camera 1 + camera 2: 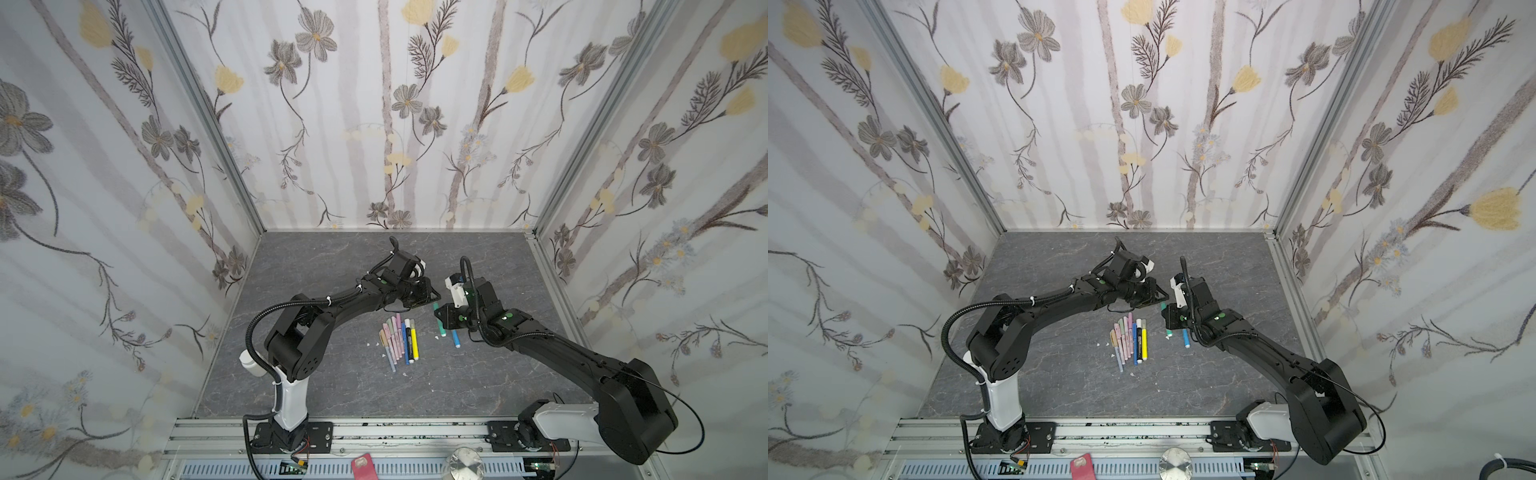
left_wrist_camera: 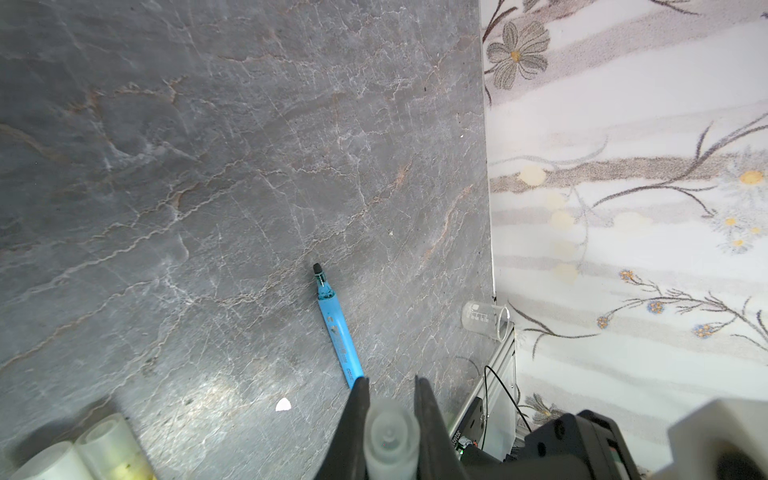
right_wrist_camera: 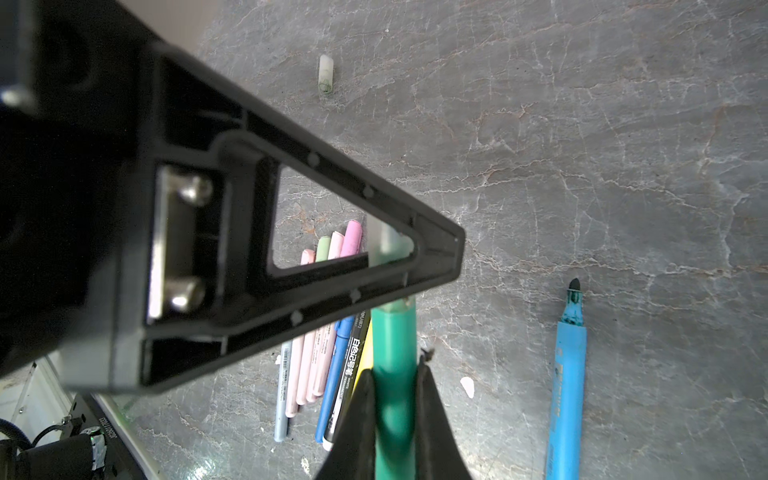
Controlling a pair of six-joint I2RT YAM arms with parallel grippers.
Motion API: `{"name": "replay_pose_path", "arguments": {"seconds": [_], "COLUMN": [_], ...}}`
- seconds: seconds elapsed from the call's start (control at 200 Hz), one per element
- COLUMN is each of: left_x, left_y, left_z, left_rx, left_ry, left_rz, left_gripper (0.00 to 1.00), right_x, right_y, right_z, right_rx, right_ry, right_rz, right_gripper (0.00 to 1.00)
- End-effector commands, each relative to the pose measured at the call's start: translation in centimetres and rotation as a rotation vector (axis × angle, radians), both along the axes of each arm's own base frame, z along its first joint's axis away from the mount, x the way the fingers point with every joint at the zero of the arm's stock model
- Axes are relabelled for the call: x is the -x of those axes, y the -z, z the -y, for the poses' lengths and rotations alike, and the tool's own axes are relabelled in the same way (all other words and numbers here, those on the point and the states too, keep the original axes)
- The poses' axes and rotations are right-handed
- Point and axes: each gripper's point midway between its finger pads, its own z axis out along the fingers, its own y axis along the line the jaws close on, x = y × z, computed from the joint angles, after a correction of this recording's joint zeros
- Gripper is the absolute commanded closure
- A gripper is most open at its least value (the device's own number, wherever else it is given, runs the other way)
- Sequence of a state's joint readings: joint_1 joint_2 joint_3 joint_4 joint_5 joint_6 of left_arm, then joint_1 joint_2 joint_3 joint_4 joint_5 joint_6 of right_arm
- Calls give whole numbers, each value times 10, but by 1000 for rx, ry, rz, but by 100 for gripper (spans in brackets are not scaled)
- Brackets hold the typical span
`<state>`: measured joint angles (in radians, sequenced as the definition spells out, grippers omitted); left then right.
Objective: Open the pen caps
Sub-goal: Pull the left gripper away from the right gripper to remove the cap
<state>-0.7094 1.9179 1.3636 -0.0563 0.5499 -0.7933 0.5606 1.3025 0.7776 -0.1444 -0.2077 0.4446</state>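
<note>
Enclosure bounded on three sides by panels of floral wallpaper: back wall (image 1: 395, 124), left wall (image 1: 83, 208), right wall (image 1: 685, 187). Pattern is grey and yellow blooms on pale vertical stripes. Aluminium corner posts (image 1: 210, 120) join the panels. Work surface (image 1: 332, 257) is grey with a marble-like veining. An aluminium rail (image 1: 415, 432) runs along the front edge. Lighting is even and diffuse.

Could not see the far end of the green pen (image 3: 394, 353) behind the blurred left gripper's finger (image 3: 440, 249). Saw the clear cap (image 2: 390, 436) soft, cut by the edge. Could not identify two pale cylinders (image 2: 106, 440), blurred and cropped. Missed the tail of the blue pen (image 3: 567, 395) past the frame.
</note>
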Motion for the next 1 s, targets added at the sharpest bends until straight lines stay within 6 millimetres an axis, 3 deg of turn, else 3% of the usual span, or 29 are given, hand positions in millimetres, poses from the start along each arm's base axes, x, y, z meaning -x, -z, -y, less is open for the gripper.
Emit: {"name": "replay_pose_path", "arguments": {"seconds": [0.0, 0.075, 0.18, 0.28, 0.29, 0.305, 0.654, 0.994], "left_x": [-4, -3, -2, -1, -1, -1, -10, -8], "left_y": [-4, -5, -7, -9, -8, -9, -16, -8], "left_z": [3, 4, 4, 5, 5, 5, -2, -1], "left_rx": [25, 36, 48, 70, 73, 78, 128, 116], "left_ry": [-7, -4, -8, -22, -23, -26, -90, -82], "left_rz": [10, 8, -1, -24, -29, -32, -69, -82], "left_gripper": [92, 99, 100, 100, 100, 100, 100, 100], "right_x": [-5, -5, -5, -7, -3, -2, 1, -5], "right_y": [-7, -6, -4, -11, -1, 0, 5, -2], "right_z": [-5, -5, -6, -9, -6, -6, -8, -14], "right_rx": [-26, -26, -32, -65, -55, -57, -95, -124], "right_ry": [-5, -4, -4, -5, -6, -6, -11, -25], "right_rz": [29, 25, 25, 51, 34, 35, 56, 87], "right_gripper": [99, 98, 79, 72, 72, 72, 76, 79]}}
